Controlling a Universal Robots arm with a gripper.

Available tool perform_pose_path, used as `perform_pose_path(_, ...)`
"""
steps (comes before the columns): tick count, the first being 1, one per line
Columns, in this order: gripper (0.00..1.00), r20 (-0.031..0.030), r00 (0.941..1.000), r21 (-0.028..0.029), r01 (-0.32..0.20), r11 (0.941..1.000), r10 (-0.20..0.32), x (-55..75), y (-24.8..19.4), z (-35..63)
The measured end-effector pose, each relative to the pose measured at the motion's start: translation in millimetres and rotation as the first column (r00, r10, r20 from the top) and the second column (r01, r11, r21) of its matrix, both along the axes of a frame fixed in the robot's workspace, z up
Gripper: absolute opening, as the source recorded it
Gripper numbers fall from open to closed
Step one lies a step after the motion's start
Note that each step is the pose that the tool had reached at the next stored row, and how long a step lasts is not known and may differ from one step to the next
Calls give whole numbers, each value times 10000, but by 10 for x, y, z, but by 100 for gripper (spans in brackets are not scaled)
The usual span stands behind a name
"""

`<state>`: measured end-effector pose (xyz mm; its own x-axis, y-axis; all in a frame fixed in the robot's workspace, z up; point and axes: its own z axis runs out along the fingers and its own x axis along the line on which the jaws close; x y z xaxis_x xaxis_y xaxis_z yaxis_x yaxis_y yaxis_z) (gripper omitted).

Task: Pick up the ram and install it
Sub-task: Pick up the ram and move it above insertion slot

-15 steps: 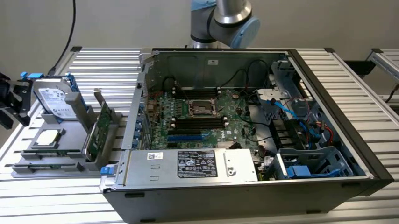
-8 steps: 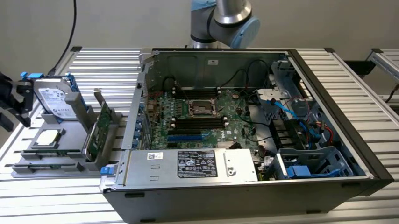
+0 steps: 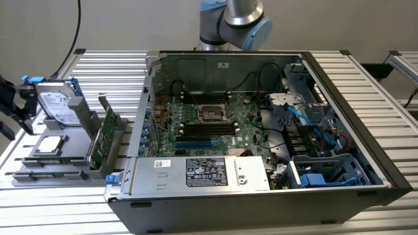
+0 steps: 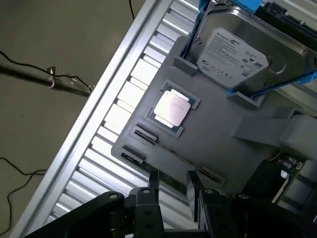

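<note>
Ram (image 4: 176,154) | slotted in gray tray (image 4: 223,144), just beside gripper (image 4: 172,181) | jaws apart, empty

Robotics lab, open computer case (image 3: 261,211), slatted aluminium bench (image 3: 111,68)

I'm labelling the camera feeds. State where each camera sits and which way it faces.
Exterior view: raised beside the open computer case, looking down into it; the arm's joints show behind.
Wrist view: on the wrist, looking down at the grey tray; the open gripper shows.
Shared: the hard drive and CPU.
</note>
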<state>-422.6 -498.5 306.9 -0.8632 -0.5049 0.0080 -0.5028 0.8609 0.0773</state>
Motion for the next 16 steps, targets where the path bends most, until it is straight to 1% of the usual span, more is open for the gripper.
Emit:
perform_pose_path(2,36,1,9993,14,-376,9993,376,0,0,-13)
perform_pose_path(4,36,3,9973,31,-736,9973,736,0,0,-27)
perform_pose_path(6,36,5,9940,46,-1094,9940,1094,0,0,-40)
perform_pose_path(8,36,7,9894,57,-1451,9894,1451,0,0,-53)
perform_pose_path(12,36,17,9761,93,-2173,9761,2173,0,0,-83)
perform_pose_path(14,36,23,9678,114,-2518,9677,2518,0,0,-97)
perform_pose_path(16,36,31,9576,139,-2881,9575,2881,0,0,-113)
